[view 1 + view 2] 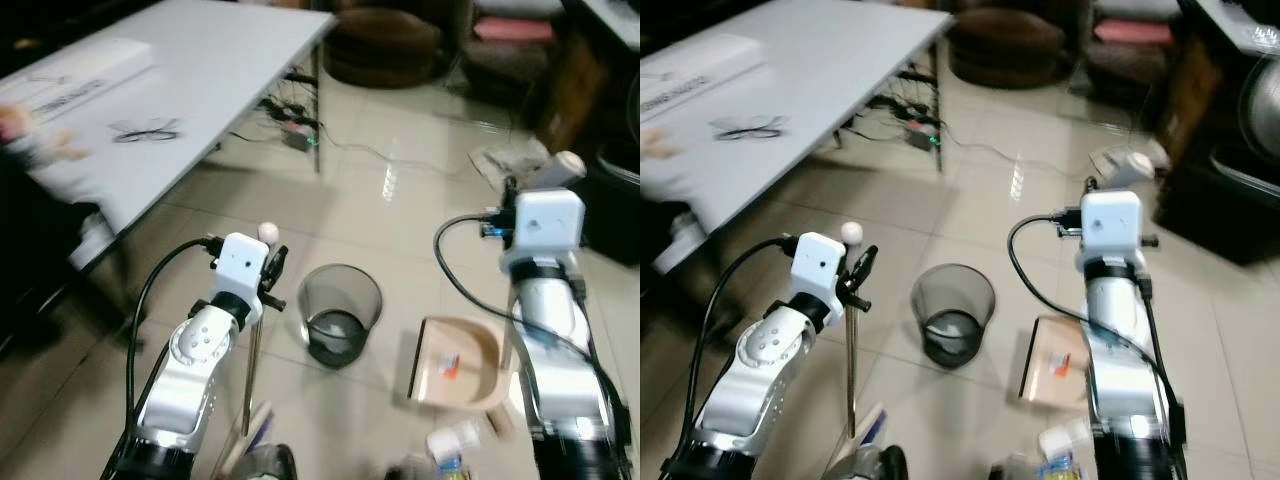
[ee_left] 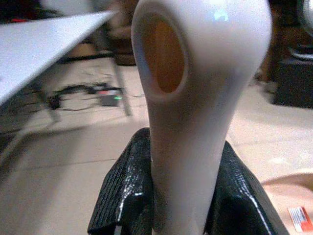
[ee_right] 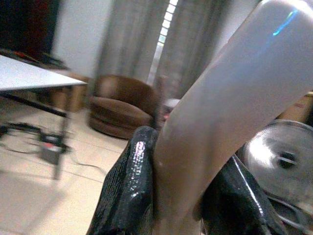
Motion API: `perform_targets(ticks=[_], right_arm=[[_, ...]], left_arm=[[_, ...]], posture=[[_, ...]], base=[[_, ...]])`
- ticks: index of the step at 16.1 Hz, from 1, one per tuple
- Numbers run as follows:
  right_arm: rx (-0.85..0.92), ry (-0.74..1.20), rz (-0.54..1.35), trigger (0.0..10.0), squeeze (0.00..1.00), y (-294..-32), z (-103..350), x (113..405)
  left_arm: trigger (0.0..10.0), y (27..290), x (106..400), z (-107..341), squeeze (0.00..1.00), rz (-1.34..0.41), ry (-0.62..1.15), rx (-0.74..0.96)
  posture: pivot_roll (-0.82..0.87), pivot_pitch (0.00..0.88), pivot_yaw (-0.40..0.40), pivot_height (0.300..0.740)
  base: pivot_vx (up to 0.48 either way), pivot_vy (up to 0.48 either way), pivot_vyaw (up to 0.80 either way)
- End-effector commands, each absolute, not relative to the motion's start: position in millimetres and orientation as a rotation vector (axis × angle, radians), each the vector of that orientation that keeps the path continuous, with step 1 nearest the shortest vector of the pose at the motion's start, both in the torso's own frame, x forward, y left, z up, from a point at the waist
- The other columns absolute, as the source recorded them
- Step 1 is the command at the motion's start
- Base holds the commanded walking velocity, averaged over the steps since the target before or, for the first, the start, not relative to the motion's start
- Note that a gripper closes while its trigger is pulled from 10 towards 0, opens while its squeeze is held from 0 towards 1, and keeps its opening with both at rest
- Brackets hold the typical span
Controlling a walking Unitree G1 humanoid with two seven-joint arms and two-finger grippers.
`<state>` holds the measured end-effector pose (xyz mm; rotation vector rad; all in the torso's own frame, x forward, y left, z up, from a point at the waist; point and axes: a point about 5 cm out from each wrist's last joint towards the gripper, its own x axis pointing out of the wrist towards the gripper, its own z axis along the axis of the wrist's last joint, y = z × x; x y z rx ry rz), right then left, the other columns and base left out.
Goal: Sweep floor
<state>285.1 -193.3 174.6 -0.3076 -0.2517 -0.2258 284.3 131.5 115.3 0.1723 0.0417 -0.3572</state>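
My left gripper [image 2: 181,196] is shut on the white holed end of the broom handle [image 2: 195,88]. The broom's thin metal pole [image 1: 249,370] runs down past my left arm toward the floor. My right gripper [image 3: 178,196] is shut on the white dustpan handle [image 3: 230,93], whose tip [image 1: 567,164] rises above the wrist. The beige dustpan [image 1: 470,385] lies on the tiles beside my right arm with a red-and-white label on it. A black mesh bin [image 1: 340,315] stands between my arms.
A white table [image 1: 220,70] with glasses [image 1: 146,130] spans the left. Beyond its leg lie a power strip and cables [image 1: 297,131]. A brown round seat [image 1: 385,45] stands at the back. A small bottle and litter [image 1: 452,442] lie near my feet. Dark furniture [image 1: 615,200] stands at the right.
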Motion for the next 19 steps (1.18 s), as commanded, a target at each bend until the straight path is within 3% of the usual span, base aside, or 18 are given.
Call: perform_targets(ticks=[1,9,13,19], right_arm=[[-0.287,-0.275,-0.218,10.0,0.0,-189.3,182.9,284.6],[-0.166,-0.158,-0.185,10.0,0.0,-179.6,172.9,274.9],[-0.099,-0.112,-0.197,10.0,0.0,-177.9,167.3,271.9],[-0.108,-0.103,-0.213,10.0,0.0,-183.7,168.4,270.3]], left_arm=[[10.0,132.7,282.8,121.4,0.0,-0.359,0.016,0.193],[10.0,127.0,287.5,129.0,0.0,-0.393,-0.016,0.188],[10.0,124.3,290.2,130.5,0.0,-0.398,-0.019,0.184],[10.0,121.5,293.0,131.7,0.0,-0.4,-0.021,0.182]], posture=[[-0.05,0.004,0.046,0.74],[-0.06,0.009,0.054,0.74],[-0.06,0.015,0.058,0.74],[-0.06,0.019,0.063,0.74]], base=[[-0.251,0.0,0.0],[0.0,0.0,0.0],[0.0,-0.397,0.0],[0.0,-0.403,-0.54]])
